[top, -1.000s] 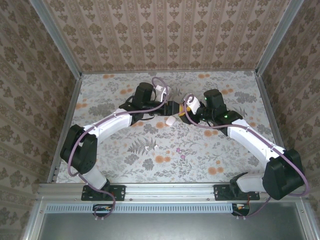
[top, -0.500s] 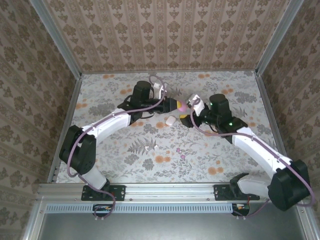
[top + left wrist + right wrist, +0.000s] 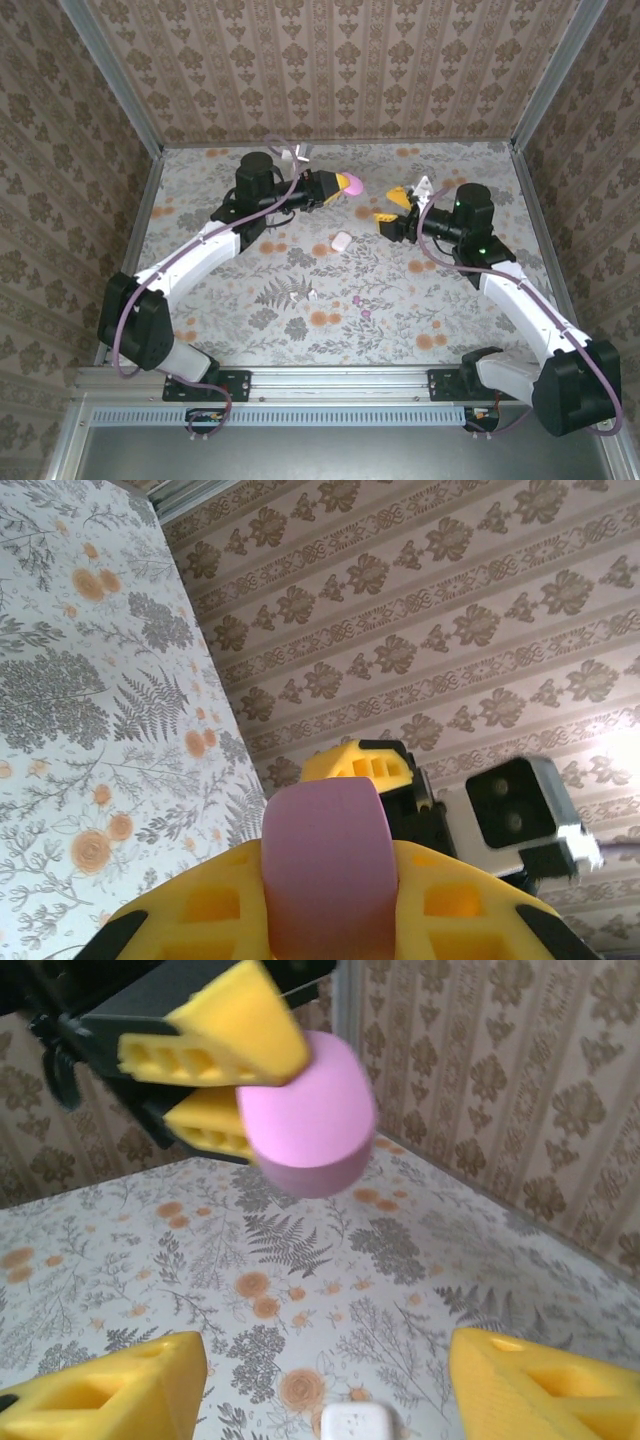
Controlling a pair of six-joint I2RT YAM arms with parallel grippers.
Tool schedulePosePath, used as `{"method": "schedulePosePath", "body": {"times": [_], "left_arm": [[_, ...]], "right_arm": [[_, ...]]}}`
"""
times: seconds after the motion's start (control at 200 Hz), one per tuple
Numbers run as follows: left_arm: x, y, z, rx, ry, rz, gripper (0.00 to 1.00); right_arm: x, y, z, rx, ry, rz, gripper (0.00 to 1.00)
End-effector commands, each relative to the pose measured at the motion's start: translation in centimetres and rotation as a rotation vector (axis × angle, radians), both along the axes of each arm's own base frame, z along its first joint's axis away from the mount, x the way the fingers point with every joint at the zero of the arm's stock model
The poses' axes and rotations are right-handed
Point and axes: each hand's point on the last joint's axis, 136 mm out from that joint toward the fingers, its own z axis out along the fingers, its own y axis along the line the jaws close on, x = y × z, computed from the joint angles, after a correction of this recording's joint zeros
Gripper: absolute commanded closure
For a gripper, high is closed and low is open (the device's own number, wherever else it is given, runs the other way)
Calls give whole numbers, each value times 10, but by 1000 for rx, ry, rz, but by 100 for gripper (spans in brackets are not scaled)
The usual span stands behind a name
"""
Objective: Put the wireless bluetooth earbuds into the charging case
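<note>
Both arms have drawn apart since a second ago. Left hand [image 3: 333, 187], raised and pointing right, clamps a smooth pink oval lump [image 3: 351, 184] between yellow ribbed fingers [image 3: 215, 1035]. Pale rounded-square charging case [image 3: 341, 241] lies on the floral desk [image 3: 250, 320], between the hands. Right hand [image 3: 390, 210] faces left, jaws wide, empty.

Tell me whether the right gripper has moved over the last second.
Yes. The right gripper has drawn back to the right, farther from the unmoved charging case.
</note>
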Motion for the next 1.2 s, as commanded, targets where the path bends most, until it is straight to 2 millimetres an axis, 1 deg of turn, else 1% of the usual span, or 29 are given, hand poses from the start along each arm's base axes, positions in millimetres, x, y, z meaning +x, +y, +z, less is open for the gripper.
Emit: {"method": "schedulePosePath", "body": {"times": [0.0,0.11,0.2,0.36,0.475,0.605,0.71,0.79,0.985,1.04,1.095,1.145,1.195], "left_arm": [[-8,3,18,-58,23,-9,86],[-11,3,22,-67,27,-18,86],[-13,3,24,-76,29,-22,86],[-17,3,30,-85,9,-39,86],[-18,3,30,-84,12,-40,86],[-19,3,31,-87,9,-44,86],[-18,3,31,-89,10,-44,86],[-19,2,31,-91,9,-49,86],[-20,1,33,-98,5,-57,86],[-19,1,33,-98,1,-57,86],[-19,1,34,-99,0,-58,86],[-19,1,34,-99,-2,-59,86],[-19,1,33,-97,-2,-57,86]], "right_arm": [[-3,15,17,-63,-183,23,31],[5,18,29,-35,-214,18,30],[10,20,42,13,-254,18,29],[14,29,51,56,-258,71,29],[16,38,58,75,-242,123,29],[17,45,63,102,-231,175,32],[19,48,65,114,-213,197,36],[21,50,63,112,-201,204,39],[23,53,55,96,-175,221,41],[23,53,54,96,-171,224,46],[23,53,55,99,-174,225,47],[22,53,57,105,-178,230,53],[21,53,58,106,-179,232,56]]}}
